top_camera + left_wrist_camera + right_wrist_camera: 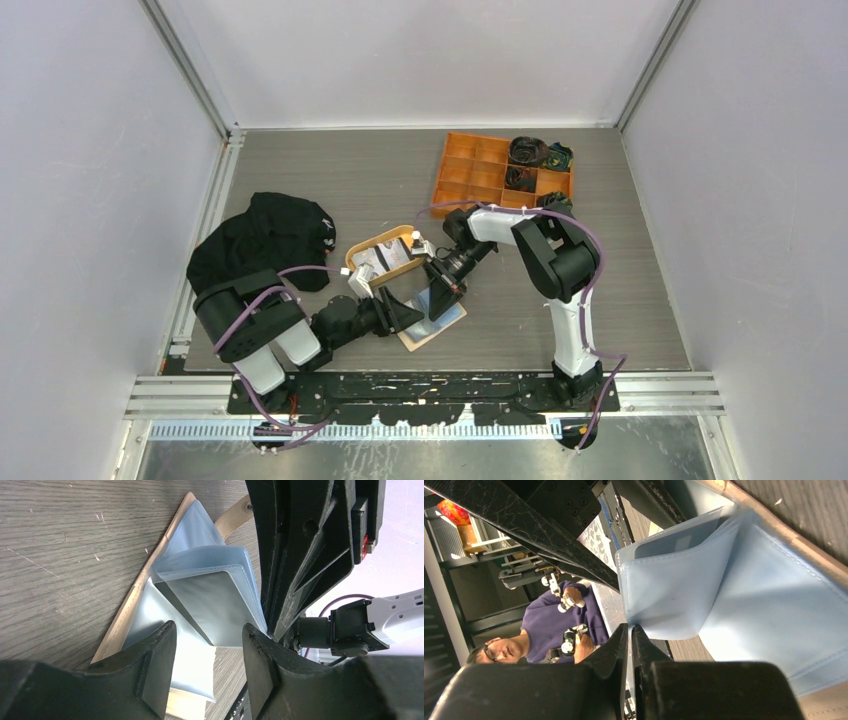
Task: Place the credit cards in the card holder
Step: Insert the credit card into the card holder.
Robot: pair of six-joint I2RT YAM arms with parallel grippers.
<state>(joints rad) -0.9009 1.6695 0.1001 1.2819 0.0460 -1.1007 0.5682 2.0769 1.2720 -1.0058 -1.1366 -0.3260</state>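
Left jaws apart before the card holder (192, 562); right jaws almost together at its edge.

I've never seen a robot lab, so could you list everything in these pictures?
Squarish beige leather-like card holder: one, pale blue sleeves, open, centre front.
Oval tan tray: one, left of centre, contents unclear.
Orange compartment box: one, far right, dark items inside.
Crumpled black cloth: one, left side.
Grey wood-grain table: one, under everything.
Person in purple top: one, background, right wrist view.
Left end effector: black, open by the sleeves.
Right end effector: black, closed beside the sleeves.
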